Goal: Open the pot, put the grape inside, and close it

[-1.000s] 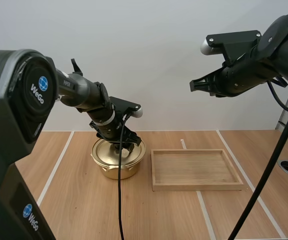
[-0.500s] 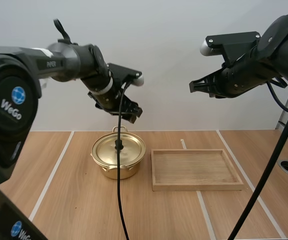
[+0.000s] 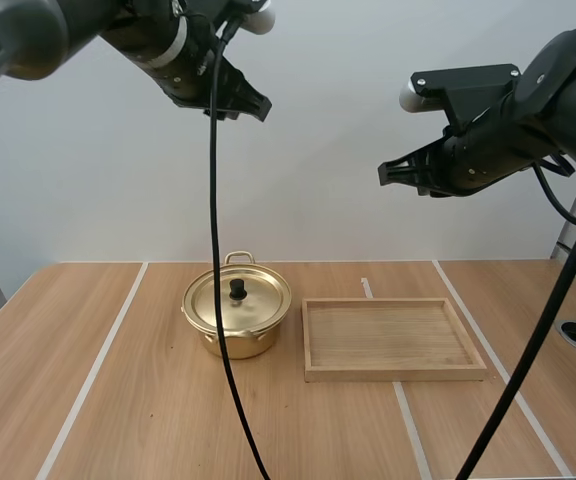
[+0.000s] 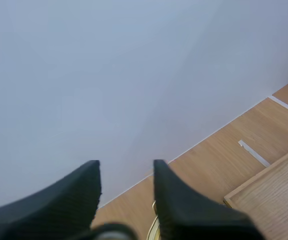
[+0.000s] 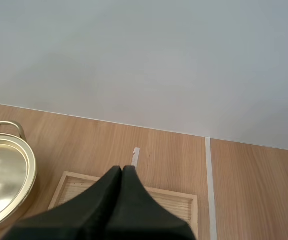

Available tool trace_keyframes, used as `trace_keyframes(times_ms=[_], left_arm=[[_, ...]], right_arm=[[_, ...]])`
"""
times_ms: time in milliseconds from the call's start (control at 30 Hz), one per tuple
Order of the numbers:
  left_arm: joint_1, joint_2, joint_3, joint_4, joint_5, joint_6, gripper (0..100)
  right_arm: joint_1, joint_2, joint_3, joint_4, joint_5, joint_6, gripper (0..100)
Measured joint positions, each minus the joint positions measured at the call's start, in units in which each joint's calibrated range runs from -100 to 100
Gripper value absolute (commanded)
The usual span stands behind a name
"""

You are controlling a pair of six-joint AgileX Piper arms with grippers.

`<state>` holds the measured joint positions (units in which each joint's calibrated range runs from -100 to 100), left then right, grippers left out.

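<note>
1. Our left gripper hangs high above the table, its fingers about half open with nothing between them. Our right gripper is pressed closed and empty, high over the wooden tray.
2. The pot stands toward the table's far edge, left of the middle, with its lid seated flat on the rim.
3. We judge the lid to be thin polished metal: light and stiff, but slippery at its edge. The small black knob at its centre is the place to pinch, and being narrow, it calls for a well-centred grip.
4. The lid hides the pot's inside, so we cannot tell what it holds.
5. The wooden tray lies just to the right of the pot, a thin gap apart, and its floor shows bare wood.
</note>
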<state>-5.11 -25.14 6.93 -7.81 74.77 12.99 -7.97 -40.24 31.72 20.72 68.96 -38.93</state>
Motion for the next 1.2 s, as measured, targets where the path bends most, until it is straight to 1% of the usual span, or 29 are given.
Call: trace_keyframes(times_ms=[133,300,400,500,567,633,667,733,833,900,967,1033,1200], left_arm=[[0.0,-2.19,0.0,2.12,0.17,-1.11,0],[0.0,-4.97,0.0,2.42,0.91,-1.42,0],[0.0,-7.09,-0.03,2.42,5.03,-1.52,0],[0.0,-8.68,-0.03,2.42,10.53,-1.52,0],[0.0,-10.47,-0.03,2.42,13.85,-1.85,0],[0.0,-11.8,-0.03,2.42,14.22,-3.5,0],[0.0,-12.42,-0.03,2.42,14.22,-5.63,0],[-0.06,-13.69,0.58,4.14,11.47,-11.21,0],[-0.06,-16.78,4.36,8.33,2.44,-19.45,0],[-0.06,-19.41,8.31,10.48,-4.42,-22.3,0],[-0.06,-21.32,11.23,11.18,-8.35,-23.65,0],[-0.06,-24.41,16.41,12.03,-14.05,-25.69,0],[-0.06,-30.02,26.55,15.74,-18.0,-30.44,0]], right_arm=[[0.0,0.0,0.0,0.13,0.0,0.0,0],[0.0,-0.69,0.0,0.73,0.0,0.0,0],[0.0,-1.35,0.0,2.07,0.41,0.0,0],[0.0,-1.85,0.0,5.32,2.2,0.0,0],[0.0,-2.22,0.0,9.03,2.65,0.0,0],[0.0,-2.64,0.0,12.7,2.78,-0.67,0],[0.0,-2.76,0.0,14.41,2.99,-1.15,0],[0.0,-3.42,0.0,16.54,3.33,-1.55,0],[0.0,-4.45,0.0,18.05,3.33,-1.87,0],[0.36,-5.28,0.0,18.15,3.33,-1.87,0],[0.87,-5.94,0.0,18.32,2.71,-1.97,0],[1.46,-6.85,0.12,18.55,1.67,-1.97,0],[2.4,-10.33,3.03,18.58,-2.06,-1.97,0]])
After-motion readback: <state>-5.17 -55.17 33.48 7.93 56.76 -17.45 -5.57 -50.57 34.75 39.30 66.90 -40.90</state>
